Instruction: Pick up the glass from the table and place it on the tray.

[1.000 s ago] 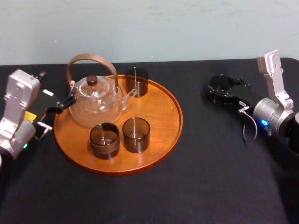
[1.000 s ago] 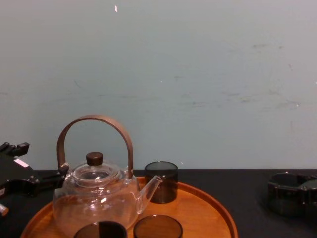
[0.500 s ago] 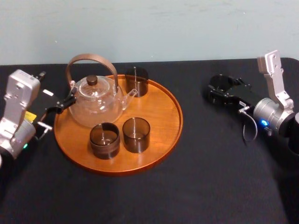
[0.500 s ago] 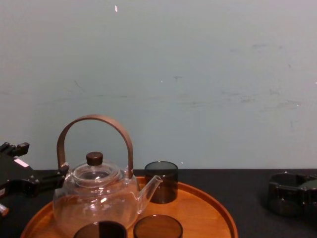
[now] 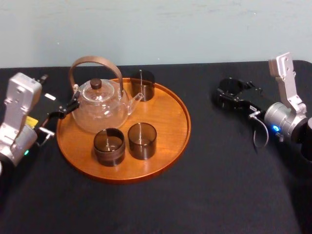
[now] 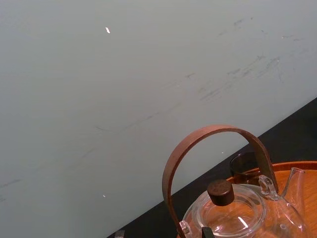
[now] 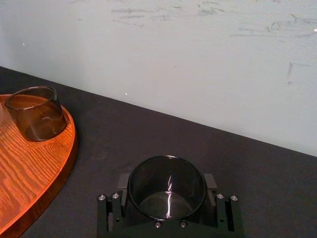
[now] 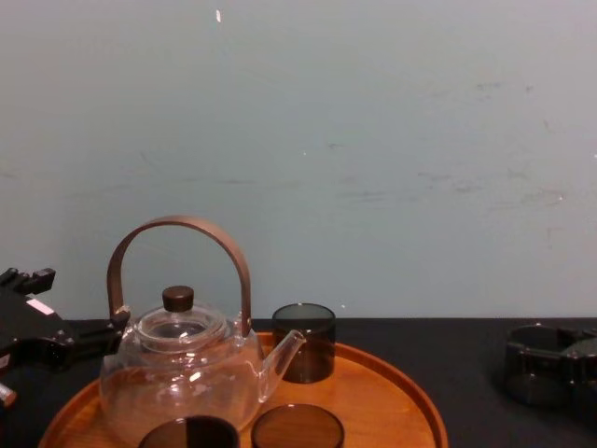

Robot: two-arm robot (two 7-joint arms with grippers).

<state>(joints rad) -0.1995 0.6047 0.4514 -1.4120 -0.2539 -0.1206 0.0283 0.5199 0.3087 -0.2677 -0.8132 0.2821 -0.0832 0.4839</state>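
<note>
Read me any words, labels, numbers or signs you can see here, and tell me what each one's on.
No text here can be read.
Yellow sticker on the left arm: too small to read.
White patch by the left gripper: too small to read.
The glass in the right gripper, the teapot and the tray: no markings.

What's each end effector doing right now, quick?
Left end effector: cannot be told; it sits beside the tray.
Right end effector: closed on the glass.
</note>
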